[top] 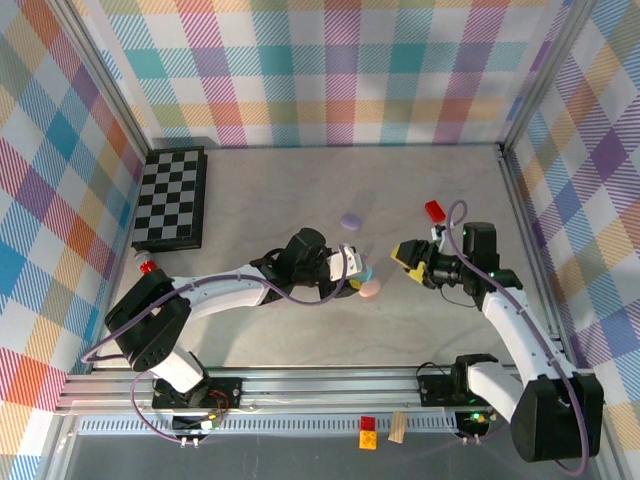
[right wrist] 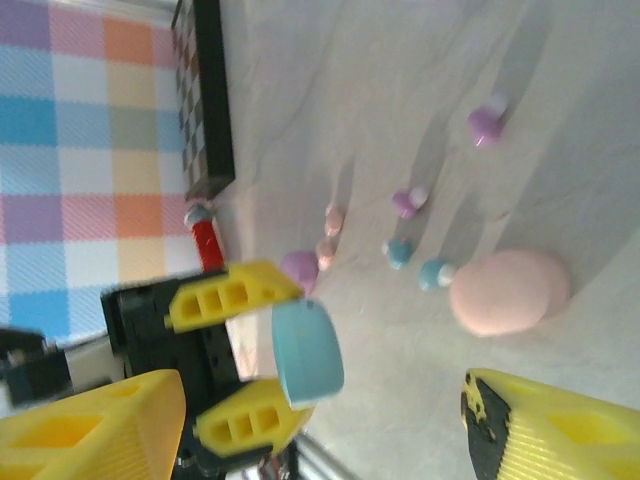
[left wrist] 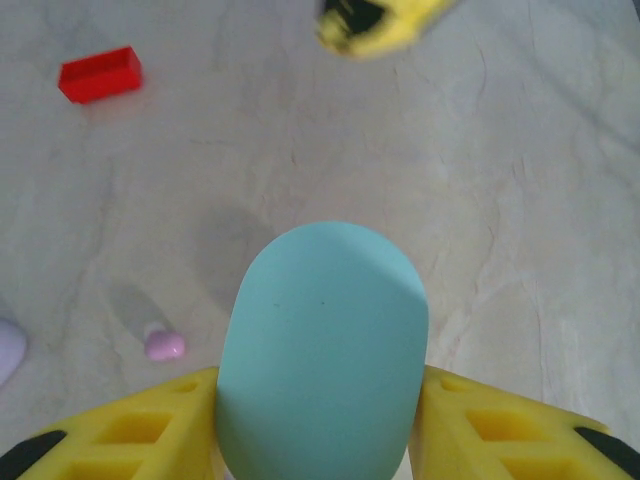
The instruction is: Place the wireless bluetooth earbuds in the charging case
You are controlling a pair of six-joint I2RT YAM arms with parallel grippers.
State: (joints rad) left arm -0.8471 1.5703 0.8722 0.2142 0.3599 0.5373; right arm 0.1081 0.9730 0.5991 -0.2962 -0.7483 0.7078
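Jaws of the left gripper [top: 352,268] pinch narrow on the pale blue charging case [left wrist: 322,340]. Loose earbuds [right wrist: 406,202] lie on the desk [top: 260,200] at eleven o'clock of the pink case [right wrist: 508,292], seen from the right wrist. At three o'clock, the right gripper [top: 408,260] gapes wide, empty.

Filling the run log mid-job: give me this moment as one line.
left fingers: shut on blue case | right fingers: open, empty | earbuds: loose on table | pink case: on table

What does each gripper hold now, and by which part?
The left gripper holds the blue case by its sides, between its fingers. The right gripper holds nothing.
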